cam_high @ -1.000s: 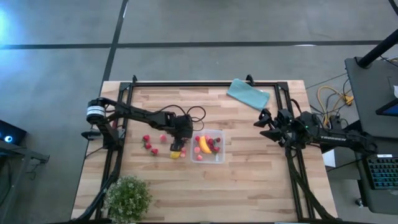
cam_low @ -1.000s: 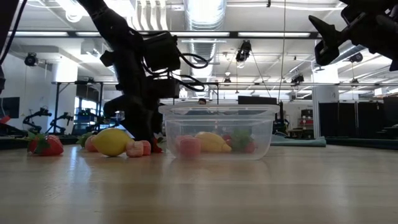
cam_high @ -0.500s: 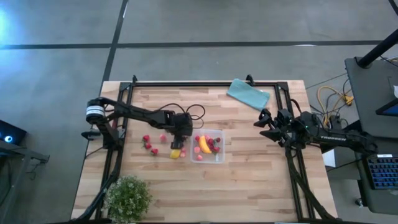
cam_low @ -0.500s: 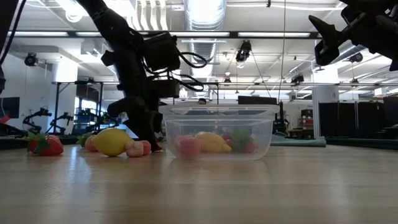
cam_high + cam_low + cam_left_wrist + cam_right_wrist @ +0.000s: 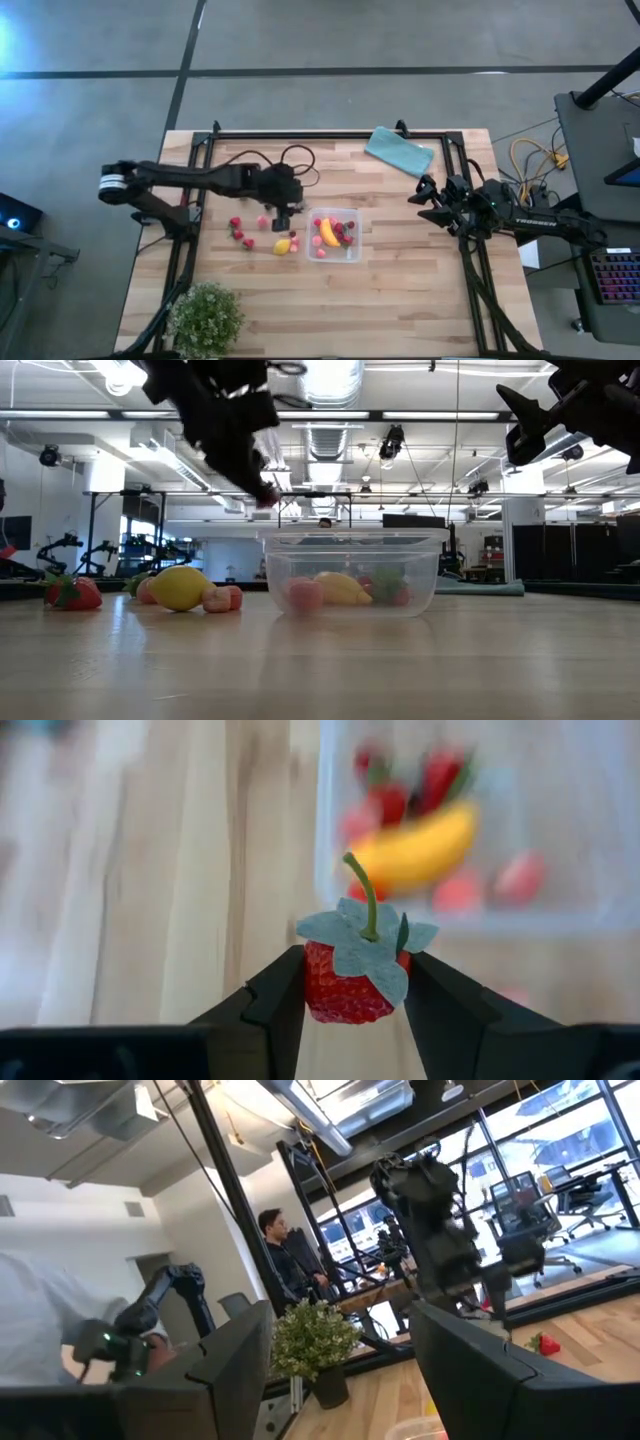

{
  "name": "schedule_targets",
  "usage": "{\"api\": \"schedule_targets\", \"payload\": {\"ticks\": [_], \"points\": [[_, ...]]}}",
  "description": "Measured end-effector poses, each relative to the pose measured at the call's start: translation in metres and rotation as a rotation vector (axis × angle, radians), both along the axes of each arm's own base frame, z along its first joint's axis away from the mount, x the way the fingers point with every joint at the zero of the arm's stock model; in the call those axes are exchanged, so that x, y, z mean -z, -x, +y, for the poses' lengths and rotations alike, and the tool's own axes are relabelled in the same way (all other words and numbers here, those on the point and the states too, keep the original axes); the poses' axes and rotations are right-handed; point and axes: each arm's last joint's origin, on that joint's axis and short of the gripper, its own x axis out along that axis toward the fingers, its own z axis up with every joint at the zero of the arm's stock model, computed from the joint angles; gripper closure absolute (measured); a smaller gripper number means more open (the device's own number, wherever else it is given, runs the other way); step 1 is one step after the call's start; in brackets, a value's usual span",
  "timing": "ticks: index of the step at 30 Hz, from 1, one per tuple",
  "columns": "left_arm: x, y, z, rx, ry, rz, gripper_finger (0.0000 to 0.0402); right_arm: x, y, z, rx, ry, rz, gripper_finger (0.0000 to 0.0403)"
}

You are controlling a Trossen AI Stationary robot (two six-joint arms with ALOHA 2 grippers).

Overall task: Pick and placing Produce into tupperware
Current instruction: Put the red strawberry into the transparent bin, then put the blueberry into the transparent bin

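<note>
Between the left hand's (image 5: 352,995) fingers sits a strawberry (image 5: 345,982).

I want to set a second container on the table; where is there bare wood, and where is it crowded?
Bare wood lies between the clear plastic box and the right hand, and along the near edge right of the leafy green plant. The folded teal cloth takes the far right corner. It is crowded left of the box, among the loose strawberries and yellow lemon.
</note>
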Motion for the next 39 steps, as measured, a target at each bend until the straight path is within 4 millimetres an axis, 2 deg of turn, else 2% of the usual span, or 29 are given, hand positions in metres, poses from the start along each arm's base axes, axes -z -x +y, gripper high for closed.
{"api": "schedule_targets", "payload": {"ticks": [3,6,13,18,23,28,39], "points": [[-0.014,-0.006,-0.008,0.030,-0.002,-0.080,0.0270,0.000,0.000,0.000,0.000,0.000,0.000,0.0174],[-0.018,-0.019,-0.020,0.078,0.012,-0.104,0.0271,0.000,0.000,0.000,0.000,0.000,0.000,0.0174],[0.000,-0.057,-0.049,0.083,0.097,-0.028,0.0265,0.000,0.000,0.000,0.000,0.000,0.000,0.0174],[0.009,-0.079,-0.049,-0.032,0.158,-0.002,0.0223,0.000,-0.001,0.000,0.000,-0.002,0.006,0.0174],[0.004,-0.093,-0.050,-0.041,0.171,-0.006,0.0172,0.000,-0.001,0.000,0.000,-0.002,0.006,0.0174],[-0.005,-0.088,-0.049,-0.074,0.166,0.049,0.0146,0.000,-0.001,0.000,0.000,-0.002,0.006,0.0174],[-0.030,-0.048,-0.047,-0.120,0.113,0.176,0.0144,0.000,-0.001,0.000,0.000,-0.002,0.006,0.0174]]}}
